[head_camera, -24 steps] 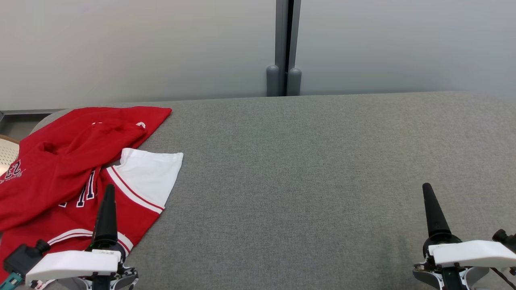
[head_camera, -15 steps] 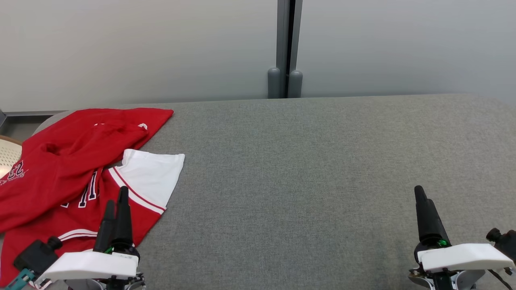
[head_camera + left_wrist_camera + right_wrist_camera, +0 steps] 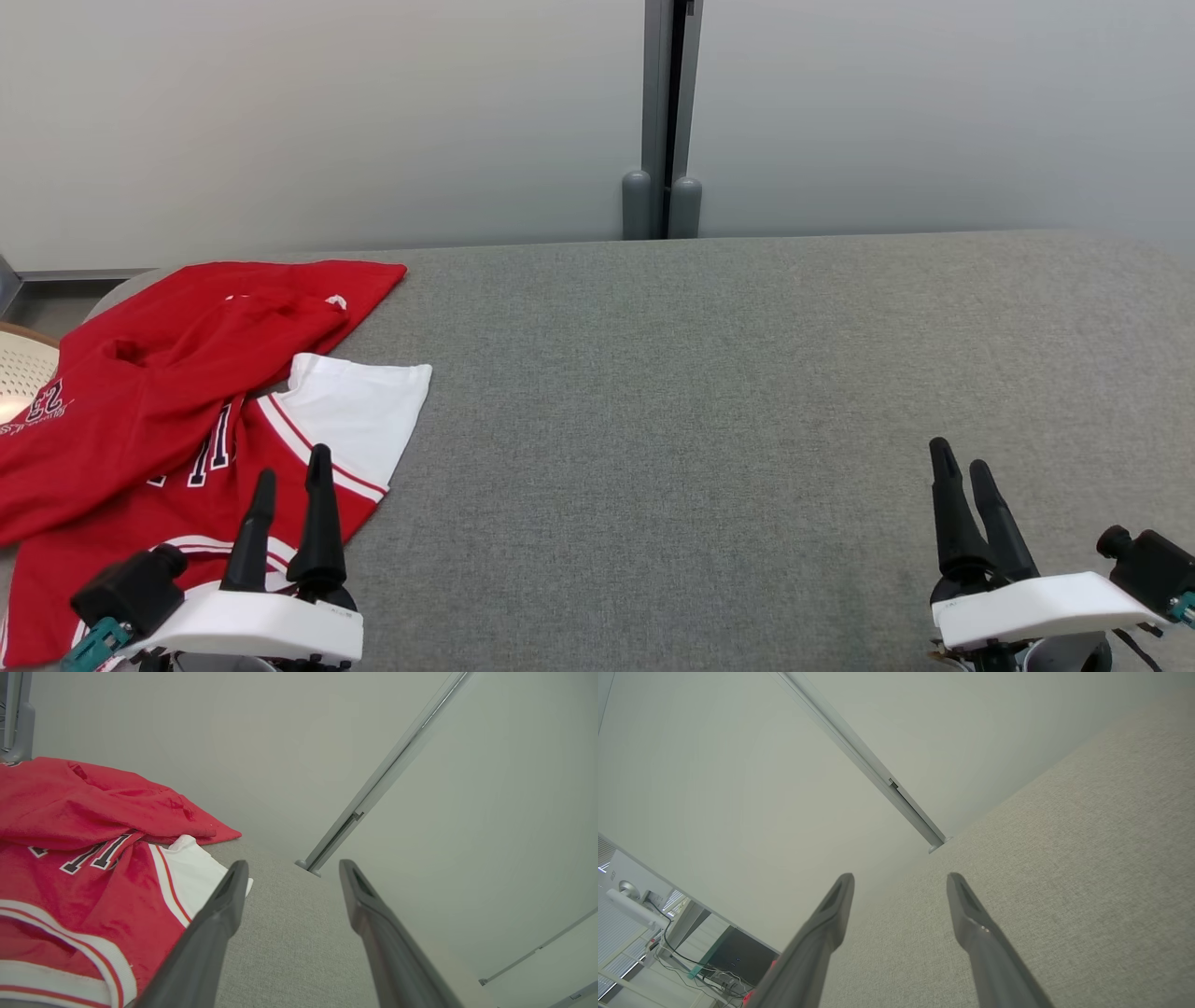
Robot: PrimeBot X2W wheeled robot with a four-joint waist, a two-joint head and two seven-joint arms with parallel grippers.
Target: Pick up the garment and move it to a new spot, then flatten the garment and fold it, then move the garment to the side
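Red crumpled jersey [image 3: 140, 411], white sleeve, lies at left end of grey fabric table [image 3: 700, 392]. Left gripper [image 3: 293, 465] near hem, right gripper [image 3: 959, 456] well apart: both spread, empty.

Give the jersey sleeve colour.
The sleeve is white, red stripe at its inner edge; best in head view.

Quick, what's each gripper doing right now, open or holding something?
Left gripper: open, not holding the garment.
Right gripper: open, holding nothing.
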